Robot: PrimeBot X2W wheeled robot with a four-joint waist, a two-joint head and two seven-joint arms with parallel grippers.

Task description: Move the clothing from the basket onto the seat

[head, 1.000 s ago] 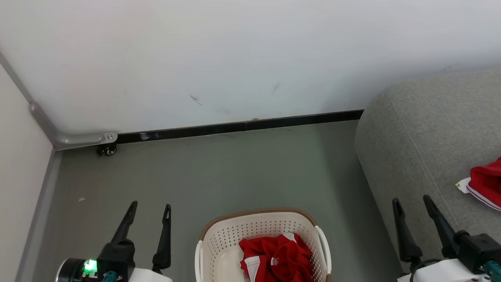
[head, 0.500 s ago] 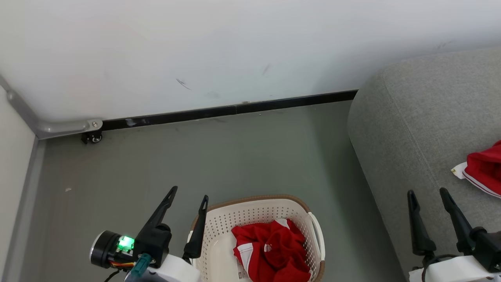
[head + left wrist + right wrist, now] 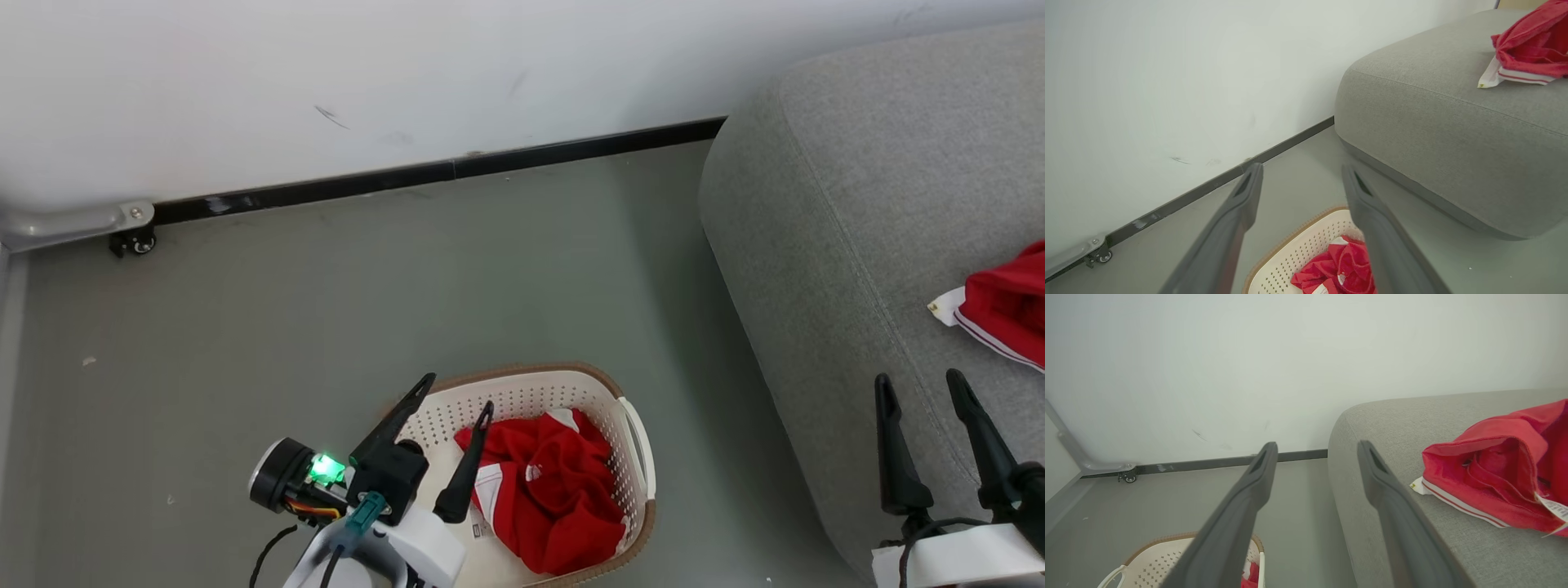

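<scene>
On the floor [image 3: 326, 310] beside the wall [image 3: 408, 73] stands the basket [image 3: 531, 398], upright, just clear of the seat [image 3: 857, 204].

Clothing [image 3: 555, 498]: a crumpled red heap with white trim lies in the right half of the basket, below the rim. How many pieces it holds cannot be told. One further red garment [image 3: 1008, 314] already lies on the seat cushion, towards the right edge of the head view.

Left gripper [image 3: 457, 394]: jaws wide apart, nothing between them. It hangs over the basket's left side. In the head view one finger crosses the edge of the heap, but the wrist view places the fabric lower down and apart from the fingers. No contact observed.

Right gripper [image 3: 918, 378]: jaws apart, empty, poised over the seat's front edge, near the garment there but not touching it.

Handling assessment: the fabric looks light, limp and smooth. It should bunch readily, drape when lifted and trail below the grip. Tangled pieces may rise together.

Recommended hold: a raised fold at the crown of the heap, taken as a thick pinch. White tags and thin hems are judged poor holds, liable to slip. A trailing end could catch on the basket rim and tip the basket.
</scene>
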